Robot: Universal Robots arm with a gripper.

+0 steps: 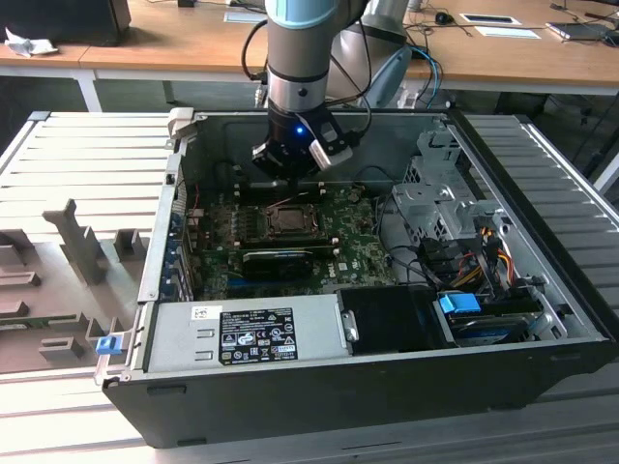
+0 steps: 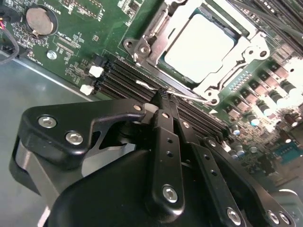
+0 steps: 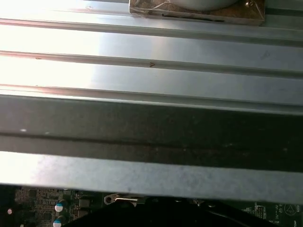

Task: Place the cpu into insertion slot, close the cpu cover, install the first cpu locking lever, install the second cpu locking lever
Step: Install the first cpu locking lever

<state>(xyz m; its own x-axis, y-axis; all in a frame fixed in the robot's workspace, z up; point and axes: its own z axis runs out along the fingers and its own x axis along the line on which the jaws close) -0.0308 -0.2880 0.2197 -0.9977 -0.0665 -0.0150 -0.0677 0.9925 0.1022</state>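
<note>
The pale cpu lies flat in the insertion slot on the green board. The grey metal cpu cover is down around it, so the chip shows through its window. A thin wire locking lever runs along the socket's edge beside the memory slots. My gripper is shut, its fingertips right at this lever, touching it or just above. In the exterior view the gripper hangs inside the open computer case, just behind the socket. A bent metal lever end shows in the first wrist view.
Long black memory slots and a coin battery lie close by. A black expansion card, the power supply and a drive cage crowd the case. The grey case wall is close to the wrist.
</note>
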